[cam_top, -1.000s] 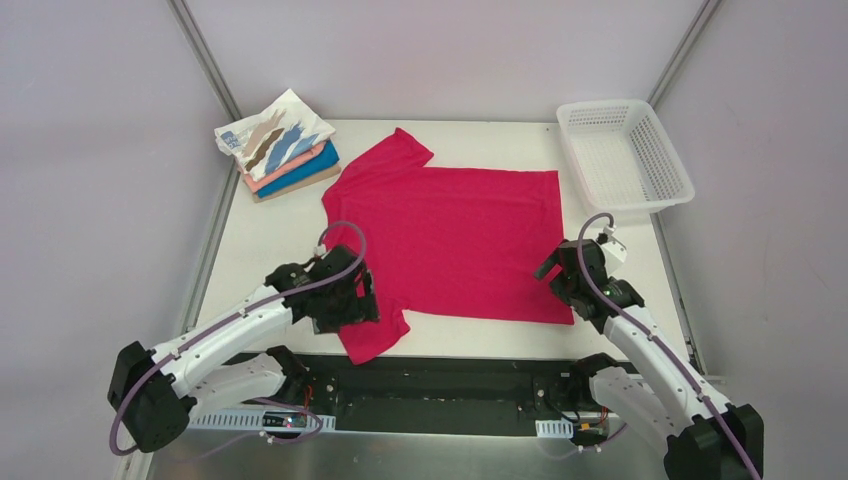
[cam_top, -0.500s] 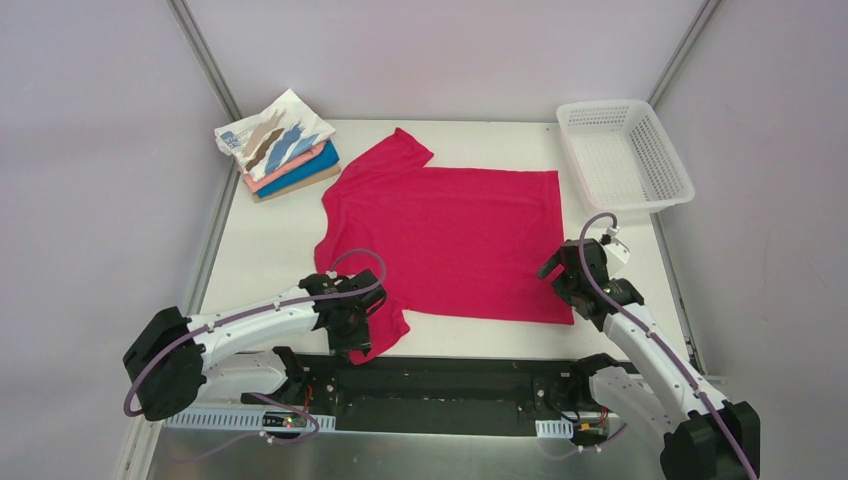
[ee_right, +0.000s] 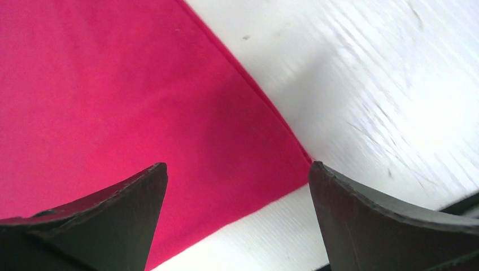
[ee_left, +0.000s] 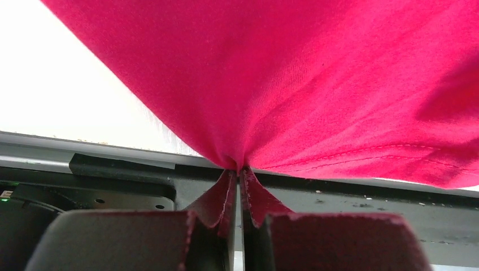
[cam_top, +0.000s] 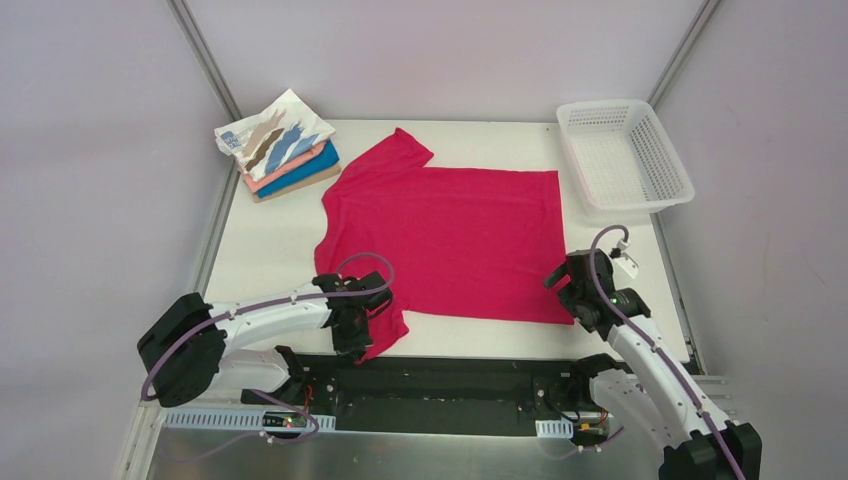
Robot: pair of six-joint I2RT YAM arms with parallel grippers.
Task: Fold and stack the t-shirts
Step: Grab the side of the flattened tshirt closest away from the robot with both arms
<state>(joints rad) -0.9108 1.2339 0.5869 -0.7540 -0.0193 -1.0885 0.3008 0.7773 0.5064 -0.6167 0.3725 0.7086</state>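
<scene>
A crimson-pink t-shirt [cam_top: 450, 235] lies spread flat on the white table [cam_top: 270, 250]. My left gripper [cam_top: 358, 335] is shut on the near sleeve of this t-shirt [ee_left: 294, 79], the cloth pinched between its fingertips [ee_left: 225, 192] at the table's near edge. My right gripper [cam_top: 567, 295] hovers open over the shirt's near right corner [ee_right: 299, 155], its fingers [ee_right: 135, 192] straddling that hem corner without touching it. A stack of folded t-shirts [cam_top: 280, 148] sits at the far left, a white one with tan and blue streaks on top of salmon, blue and tan ones.
A white plastic mesh basket [cam_top: 625, 155] stands at the far right corner of the table. A dark metal rail [cam_top: 450, 385] with the arm bases runs along the near edge. Grey walls and frame posts close in the table on three sides.
My left gripper slid back to the near sleeve edge and shut on the cloth. My right gripper shifted slightly toward the near right and stayed open.
</scene>
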